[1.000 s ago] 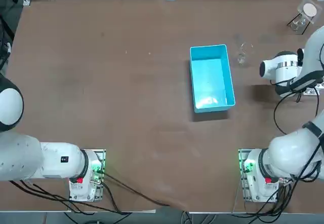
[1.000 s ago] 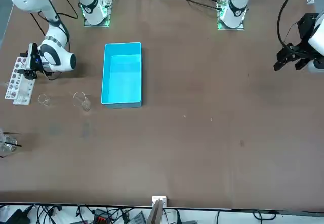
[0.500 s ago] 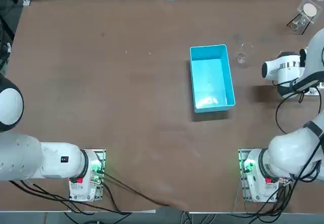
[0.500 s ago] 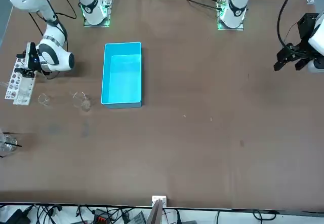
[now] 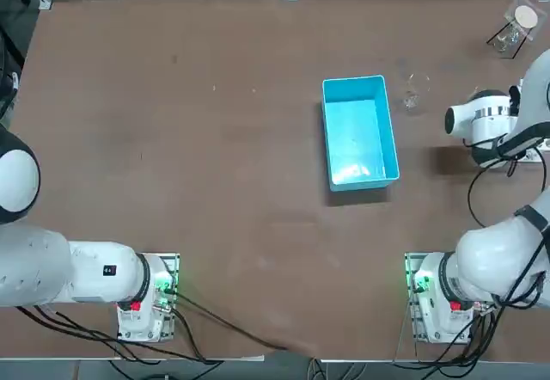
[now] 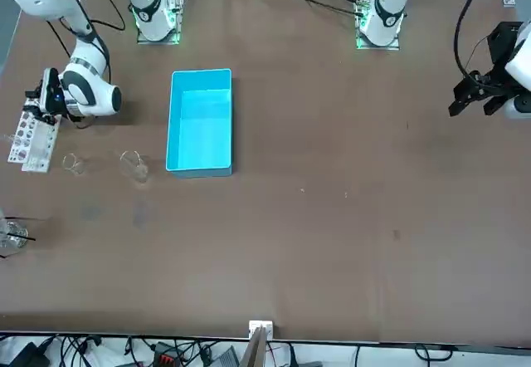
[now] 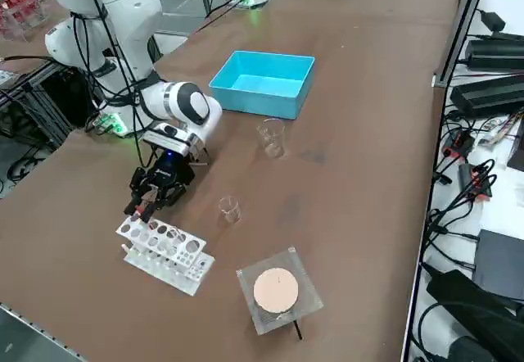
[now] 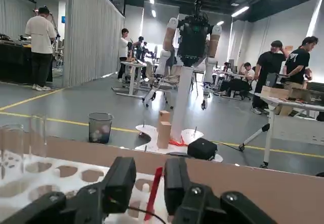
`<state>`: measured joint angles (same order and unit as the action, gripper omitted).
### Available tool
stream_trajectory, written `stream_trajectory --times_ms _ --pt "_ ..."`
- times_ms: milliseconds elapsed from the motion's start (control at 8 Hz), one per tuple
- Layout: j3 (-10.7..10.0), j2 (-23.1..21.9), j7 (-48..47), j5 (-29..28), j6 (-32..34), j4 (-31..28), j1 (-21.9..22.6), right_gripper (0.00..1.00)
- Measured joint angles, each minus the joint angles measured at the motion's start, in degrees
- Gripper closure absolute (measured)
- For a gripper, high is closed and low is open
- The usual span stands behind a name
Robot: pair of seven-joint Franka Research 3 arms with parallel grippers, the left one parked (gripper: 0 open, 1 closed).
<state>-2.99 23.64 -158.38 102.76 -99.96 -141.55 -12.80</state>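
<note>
- One brown tabletop (image 7: 360, 92) carries a blue bin (image 7: 264, 82), a large beaker (image 7: 272, 138), a small beaker (image 7: 229, 209) and a test-tube rack (image 7: 164, 251).
- Right hand (image 7: 143, 206), at the rack's end, clamps a thin red stick (image 8: 154, 193).
- People (image 8: 43, 36) stand in the hall beyond.

The tabletop (image 5: 172, 139) is viewed from straight overhead in the top view, with the arm bases at the lower edge. In the front view it is faced from across, bases at the upper edge. The blue tray (image 5: 352, 79) is shared by both wide views. A closer, raised diagonal is taken from the right side, where the tube rack (image 7: 164, 251) is seen at lower left. The right gripper (image 8: 149, 176), which sits at the front view's left edge, is looked over level and very near by the wrist camera, with the rack and the room beyond.
</note>
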Motion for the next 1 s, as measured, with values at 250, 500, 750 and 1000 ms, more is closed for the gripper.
stream_trajectory --times_ms 250,500,750,1000 --pt "0.0 0.0 -0.1 0.0 0.0 -0.1 0.0 0.63" --pt "0.1 0.0 -0.1 0.0 0.3 -0.2 0.0 0.69" --pt "0.2 0.0 -0.2 0.0 0.5 -0.3 0.0 0.74" --pt "0.6 0.4 -0.6 0.0 0.6 -0.7 0.1 0.74"
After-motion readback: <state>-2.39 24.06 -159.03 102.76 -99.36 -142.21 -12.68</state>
